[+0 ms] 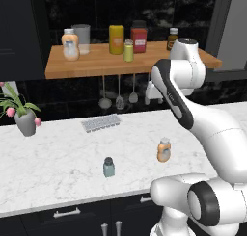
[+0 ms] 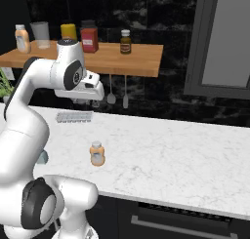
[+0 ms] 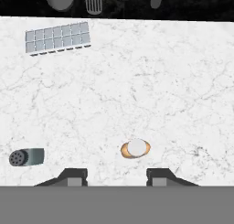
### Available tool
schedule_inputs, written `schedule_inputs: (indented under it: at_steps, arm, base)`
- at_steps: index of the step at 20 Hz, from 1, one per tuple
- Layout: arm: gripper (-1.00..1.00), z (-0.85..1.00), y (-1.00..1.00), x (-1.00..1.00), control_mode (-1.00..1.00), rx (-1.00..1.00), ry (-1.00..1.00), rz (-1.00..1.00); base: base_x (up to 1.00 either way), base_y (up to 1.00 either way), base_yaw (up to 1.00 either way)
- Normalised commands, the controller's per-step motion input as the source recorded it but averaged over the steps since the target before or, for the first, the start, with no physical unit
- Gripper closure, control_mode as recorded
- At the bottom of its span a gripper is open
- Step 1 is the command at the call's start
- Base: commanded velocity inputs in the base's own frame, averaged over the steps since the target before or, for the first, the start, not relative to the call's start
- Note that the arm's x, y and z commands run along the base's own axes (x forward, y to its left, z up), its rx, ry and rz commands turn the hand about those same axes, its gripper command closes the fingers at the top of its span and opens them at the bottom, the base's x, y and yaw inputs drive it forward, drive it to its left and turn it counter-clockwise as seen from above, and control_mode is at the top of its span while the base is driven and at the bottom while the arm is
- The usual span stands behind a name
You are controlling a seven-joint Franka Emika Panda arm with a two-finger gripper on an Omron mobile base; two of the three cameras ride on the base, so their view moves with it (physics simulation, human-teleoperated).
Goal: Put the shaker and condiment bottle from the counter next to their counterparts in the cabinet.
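Two task items are seen standing upright on the counter (image 1: pixel 58 158), well apart from each other: the shaker (image 1: pixel 109 167), with its dark cap, is placed near the counter's front edge, and the condiment bottle (image 1: pixel 164 150) is set to its right, slightly farther from that edge. An ice cube tray (image 1: pixel 100 123) is laid flat toward the back of the counter, beyond the shaker, and a potted plant with pink flowers (image 1: pixel 21 113) is found at the counter's far left.

Above the back of the counter, the cabinet (image 1: pixel 106 66) is mounted, and the counterparts are kept on it: the orange bottle (image 1: pixel 70 45) near its left end and the yellow-green shaker (image 1: pixel 128 51) near its middle front. Between and behind these, a grey cup (image 1: pixel 81 38), a tall yellow canister (image 1: pixel 116 39) and a red container (image 1: pixel 139 36) are lined up; a small dark bottle (image 1: pixel 172 38) is placed farther right. Utensils (image 1: pixel 118 91) are hung below the shelf.

The gripper (image 3: pixel 116 176) is held high above the counter, pointed down. Its fingers (image 3: pixel 75 176) are spread apart and nothing is grasped between them. In the hand view, the condiment bottle is seen from above just beyond the fingertips, between them, with the shaker well off to the left.
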Motion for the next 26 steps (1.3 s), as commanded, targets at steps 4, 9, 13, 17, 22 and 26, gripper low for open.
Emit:
schedule_inputs:
  at_steps: [4,9,13,17,22,26]
  arm:
    - [-1.0,0.0,0.0,-0.14,-1.0,0.0,-0.03,0.0]
    - [-1.0,-0.01,-0.05,-0.31,-1.0,0.0,-0.15,-0.02]
    - [-1.0,-0.1,-0.13,-0.19,-1.0,0.0,0.0,0.0]
    - [-1.0,-0.19,-0.25,-0.48,-1.0,0.0,-0.1,0.0]
    - [-1.0,-0.18,-0.38,-0.13,-1.0,0.01,0.02,0.08]
    - [-1.0,-0.28,-0.34,-0.19,-1.0,0.0,-0.06,0.09]
  base:
    - [0.0,0.0,0.0]
    - [0.0,0.0,0.0]
    - [0.0,0.0,0.0]
    - [0.0,0.0,0.0]
    - [0.0,0.0,0.0]
    - [0.0,0.0,0.0]
